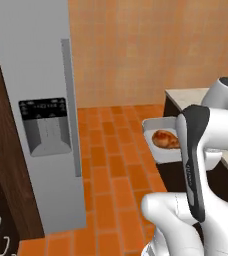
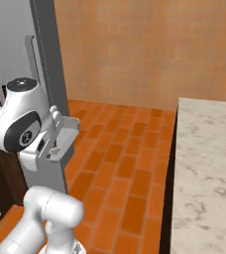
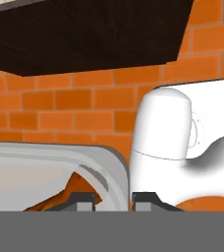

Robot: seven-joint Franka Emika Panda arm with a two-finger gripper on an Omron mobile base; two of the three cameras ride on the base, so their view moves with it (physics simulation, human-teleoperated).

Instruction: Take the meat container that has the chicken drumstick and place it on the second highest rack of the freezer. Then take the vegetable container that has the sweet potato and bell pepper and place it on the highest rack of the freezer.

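The first half of the task is in hand: the meat container [image 1: 158, 134] is off the counter [image 1: 186, 95] and in the air, carried over the orange tile floor [image 1: 108, 165] to the right of the freezer [image 1: 38, 100]. The chicken drumstick [image 1: 166, 139] lies inside it, glossy and brown, close to the wall nearest the arm.

In the hand view the gripper [image 3: 113, 201] has its two fingertips [image 3: 82, 201] drawn nearly together with the pale rim of the container [image 3: 109, 172] between them, so it looks clamped on that rim; the contact itself sits at the very bottom of the view, so this is a reading and not a certainty. In the right base view the tray [image 2: 65, 136] juts from the hand just in front of the freezer's grey edge [image 2: 50, 89].

The freezer door, with its black dispenser panel [image 1: 45, 122] and long handle [image 1: 68, 105], faces the left base camera, and no white shelves can be seen from here. The vegetable container has not been touched as far as these views tell.

The next move calls for bringing the tray level to the freezer's opening, lining it up with the second rack from the top, and sliding it in flat so the drumstick does not roll. A one-sided grip on the rim may let the tray sag, so the approach should be slow.
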